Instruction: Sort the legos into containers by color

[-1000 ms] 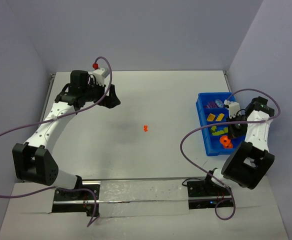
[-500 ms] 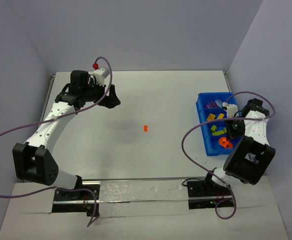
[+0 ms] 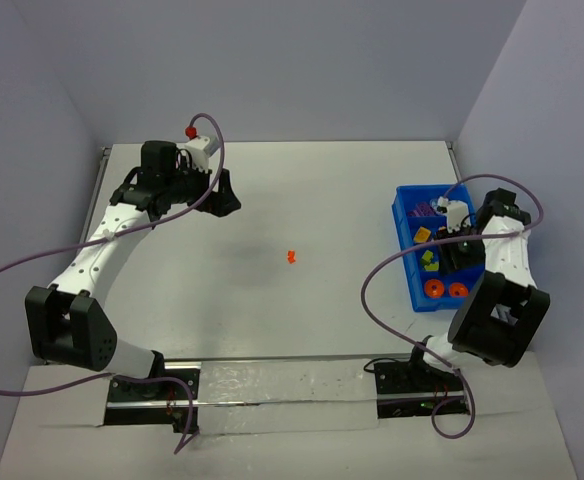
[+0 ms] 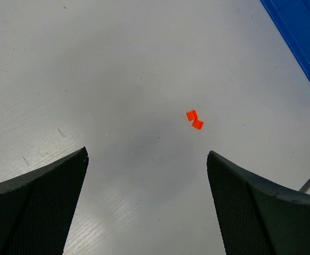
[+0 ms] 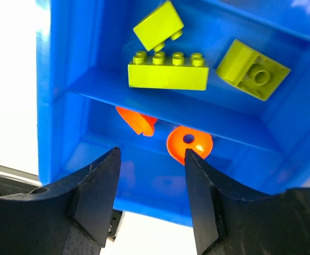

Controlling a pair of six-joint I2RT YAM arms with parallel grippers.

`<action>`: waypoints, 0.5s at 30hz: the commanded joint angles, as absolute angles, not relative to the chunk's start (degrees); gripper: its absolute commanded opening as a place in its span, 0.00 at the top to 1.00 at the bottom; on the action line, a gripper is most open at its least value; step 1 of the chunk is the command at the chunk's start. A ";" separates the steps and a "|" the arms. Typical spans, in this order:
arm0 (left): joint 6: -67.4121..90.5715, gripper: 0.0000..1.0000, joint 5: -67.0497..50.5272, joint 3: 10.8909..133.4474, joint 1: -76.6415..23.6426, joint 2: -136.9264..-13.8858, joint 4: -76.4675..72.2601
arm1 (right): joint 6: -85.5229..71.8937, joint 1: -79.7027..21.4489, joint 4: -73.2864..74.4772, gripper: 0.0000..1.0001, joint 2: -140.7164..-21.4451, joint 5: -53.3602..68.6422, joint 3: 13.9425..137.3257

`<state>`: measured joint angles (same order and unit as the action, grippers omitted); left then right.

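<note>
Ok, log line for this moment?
right gripper: open over orange pieces in tray | left gripper: open, empty | loose orange piece on table

2 arms point(image 3: 97, 255): white links, black joints | purple cables point(image 3: 363, 292) | black textured fingers point(image 4: 38, 212)

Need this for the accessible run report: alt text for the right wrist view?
The right gripper hangs open, holding nothing, above a compartment of the blue tray that contains two rounded orange pieces. The neighbouring compartment holds three lime-green bricks.
</note>
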<state>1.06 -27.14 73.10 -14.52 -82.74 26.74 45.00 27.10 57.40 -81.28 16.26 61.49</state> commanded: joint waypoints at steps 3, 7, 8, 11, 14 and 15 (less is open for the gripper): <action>2.04 0.01 -27.50 74.62 -13.89 -81.94 24.96 | 40.98 22.40 61.91 0.38 -78.08 21.84 73.67; 4.05 0.01 -30.38 74.79 -11.86 -82.32 24.26 | 30.06 7.31 57.80 0.27 -75.91 21.74 75.99; 5.10 0.01 -31.05 74.74 -11.11 -82.35 23.70 | 25.87 2.54 55.58 0.18 -76.32 21.42 75.41; 6.32 0.01 -32.17 74.94 -9.06 -82.62 23.14 | 16.22 -11.36 47.85 0.12 -79.98 19.16 74.33; 6.25 0.01 -31.67 75.23 -8.30 -82.47 23.88 | 9.34 -22.09 41.87 0.11 -86.20 14.70 75.02; 6.16 0.01 -31.41 75.16 -8.18 -82.21 24.06 | 7.74 -24.59 40.81 0.11 -89.56 12.79 75.44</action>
<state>4.79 -29.86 73.10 -8.90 -82.74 25.91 20.41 -15.80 48.95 -81.59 18.67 74.59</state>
